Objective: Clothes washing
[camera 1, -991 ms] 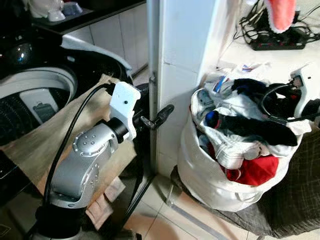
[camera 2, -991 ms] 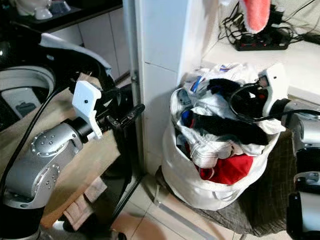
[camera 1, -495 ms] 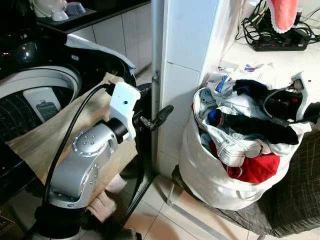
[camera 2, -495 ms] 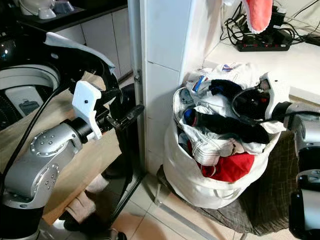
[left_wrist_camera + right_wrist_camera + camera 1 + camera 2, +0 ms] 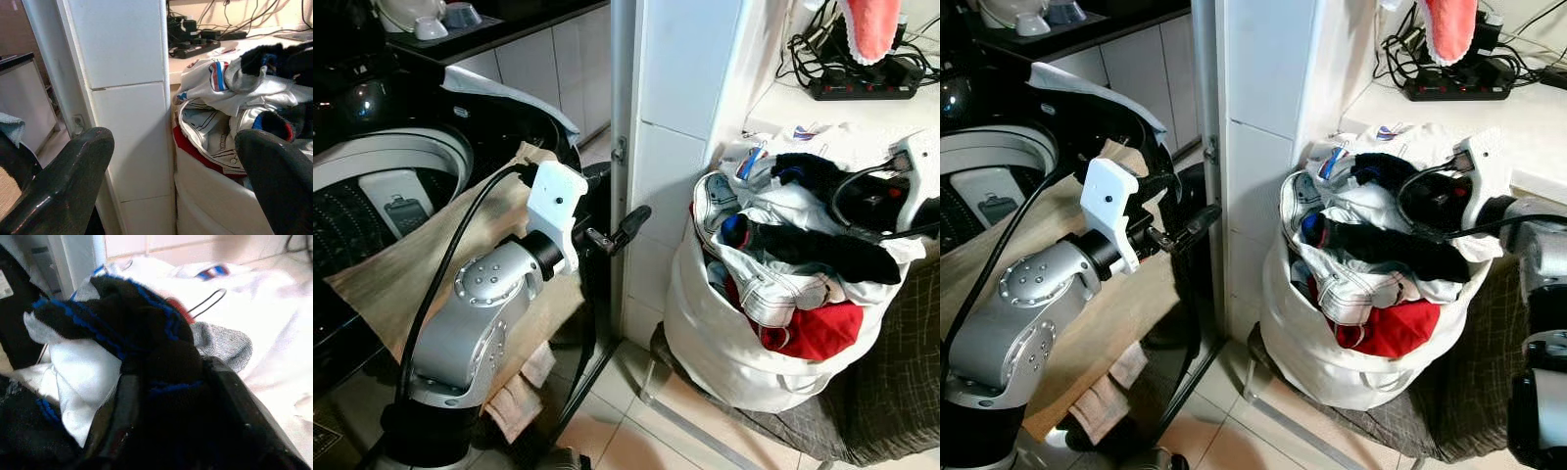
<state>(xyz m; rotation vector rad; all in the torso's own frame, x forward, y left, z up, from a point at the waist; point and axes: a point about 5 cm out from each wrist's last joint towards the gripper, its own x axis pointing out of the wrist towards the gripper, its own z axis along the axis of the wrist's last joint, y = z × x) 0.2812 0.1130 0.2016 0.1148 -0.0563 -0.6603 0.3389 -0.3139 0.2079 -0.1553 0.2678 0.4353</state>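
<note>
Head views: the white laundry bag (image 5: 744, 362) is sitting heaped full beside the open washing machine (image 5: 382, 186), so loading is barely starting. Left wrist view: the left hand (image 5: 171, 181) is hanging wide and empty. Right wrist view: the right hand (image 5: 171, 431) is gripping a black garment (image 5: 146, 333) atop the pile.

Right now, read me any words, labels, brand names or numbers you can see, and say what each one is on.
No text is readable.
Grey panel inside the top-loading washing machine: any markings too small to read.
White garment with red and blue stripes atop the white laundry bag: no lettering legible.
</note>
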